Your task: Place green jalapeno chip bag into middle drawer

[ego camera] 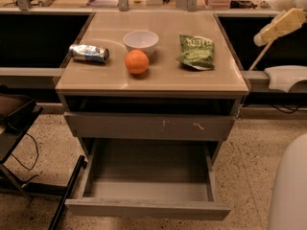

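1 view: high front, facing down at cabinet (163, 80), mid-range; end effector (280, 27) upper right.

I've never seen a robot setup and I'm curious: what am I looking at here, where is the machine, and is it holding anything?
One camera looks down on a small cabinet; where it is mounted isn't known. The machine is a wheeled robot with one arm. Its gripper, the pale piece at the upper right edge, hangs beside the cabinet, apart from everything, and nothing shows in it. On top lie a crushed can, a white bowl, an orange just in front of the bowl, and the green jalapeno chip bag. Below, the middle drawer is pulled open.
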`<action>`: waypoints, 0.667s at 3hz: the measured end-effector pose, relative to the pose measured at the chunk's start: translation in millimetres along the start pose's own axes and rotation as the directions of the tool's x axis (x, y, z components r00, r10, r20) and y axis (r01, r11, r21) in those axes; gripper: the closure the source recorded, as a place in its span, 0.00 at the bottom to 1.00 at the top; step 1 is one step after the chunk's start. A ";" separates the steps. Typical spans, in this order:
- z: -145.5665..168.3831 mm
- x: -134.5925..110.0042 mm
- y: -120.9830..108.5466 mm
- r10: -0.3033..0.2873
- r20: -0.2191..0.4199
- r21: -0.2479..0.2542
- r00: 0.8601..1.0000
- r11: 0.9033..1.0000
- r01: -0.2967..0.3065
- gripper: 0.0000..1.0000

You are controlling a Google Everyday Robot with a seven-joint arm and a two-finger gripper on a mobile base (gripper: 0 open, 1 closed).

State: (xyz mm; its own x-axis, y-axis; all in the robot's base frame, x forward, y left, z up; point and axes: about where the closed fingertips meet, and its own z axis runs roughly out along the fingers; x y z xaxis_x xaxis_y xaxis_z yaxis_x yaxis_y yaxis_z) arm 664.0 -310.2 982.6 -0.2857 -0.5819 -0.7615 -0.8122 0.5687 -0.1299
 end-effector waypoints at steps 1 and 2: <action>19.1 -19.8 -45.6 0.031 0.078 0.138 0.996 0.990 -0.041 0.00; 48.8 -37.1 -74.1 0.025 0.135 0.203 0.990 0.978 -0.053 0.00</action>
State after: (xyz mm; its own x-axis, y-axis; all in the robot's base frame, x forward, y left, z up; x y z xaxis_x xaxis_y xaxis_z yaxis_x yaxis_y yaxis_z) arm 759.6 -302.4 989.5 -0.2347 -0.4833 -0.8434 -0.6756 0.7050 -0.2160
